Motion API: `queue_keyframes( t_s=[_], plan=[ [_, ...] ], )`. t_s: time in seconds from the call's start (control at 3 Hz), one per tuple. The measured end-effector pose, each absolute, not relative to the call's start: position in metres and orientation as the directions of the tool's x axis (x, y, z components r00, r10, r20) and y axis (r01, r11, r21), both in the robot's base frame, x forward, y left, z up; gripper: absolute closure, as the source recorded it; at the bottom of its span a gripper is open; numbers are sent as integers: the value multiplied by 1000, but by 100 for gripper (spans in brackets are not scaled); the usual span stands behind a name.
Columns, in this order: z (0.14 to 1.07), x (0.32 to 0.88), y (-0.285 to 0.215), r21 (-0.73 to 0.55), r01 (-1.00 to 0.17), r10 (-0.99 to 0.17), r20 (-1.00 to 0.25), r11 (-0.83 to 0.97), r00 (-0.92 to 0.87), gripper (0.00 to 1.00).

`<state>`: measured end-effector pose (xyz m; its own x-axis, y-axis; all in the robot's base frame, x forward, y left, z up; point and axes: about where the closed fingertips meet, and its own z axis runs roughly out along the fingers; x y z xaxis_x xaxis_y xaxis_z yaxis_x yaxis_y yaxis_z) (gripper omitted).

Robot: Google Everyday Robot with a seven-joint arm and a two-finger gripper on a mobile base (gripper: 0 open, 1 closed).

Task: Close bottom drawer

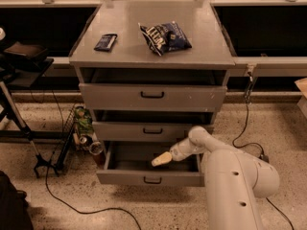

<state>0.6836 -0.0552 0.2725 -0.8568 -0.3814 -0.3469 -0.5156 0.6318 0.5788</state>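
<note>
The bottom drawer [149, 177] of the grey cabinet [152, 56] is pulled out, showing its plain grey box and a small black bar handle [152, 180] on its low front. My gripper [161, 159] with cream fingers hangs over the open drawer box, just behind the front panel and right of the handle. The white arm [230, 176] reaches in from the lower right.
The middle drawer [152, 131] and top drawer [152, 96] stand slightly open. A blue chip bag [164, 37] and a dark packet [105, 41] lie on the cabinet top. A wire basket with cans [84, 131], a tripod [24, 128] and floor cables [96, 210] are at the left.
</note>
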Motion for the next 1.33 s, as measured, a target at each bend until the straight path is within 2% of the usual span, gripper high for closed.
queue_keyframes(
  t_s=[1.0,1.33],
  plan=[
    [280,608,-148,572,-403,-263,-314,714,-912,0],
    [276,584,-165,578,-368,-244,-282,728,-928,0]
  ],
)
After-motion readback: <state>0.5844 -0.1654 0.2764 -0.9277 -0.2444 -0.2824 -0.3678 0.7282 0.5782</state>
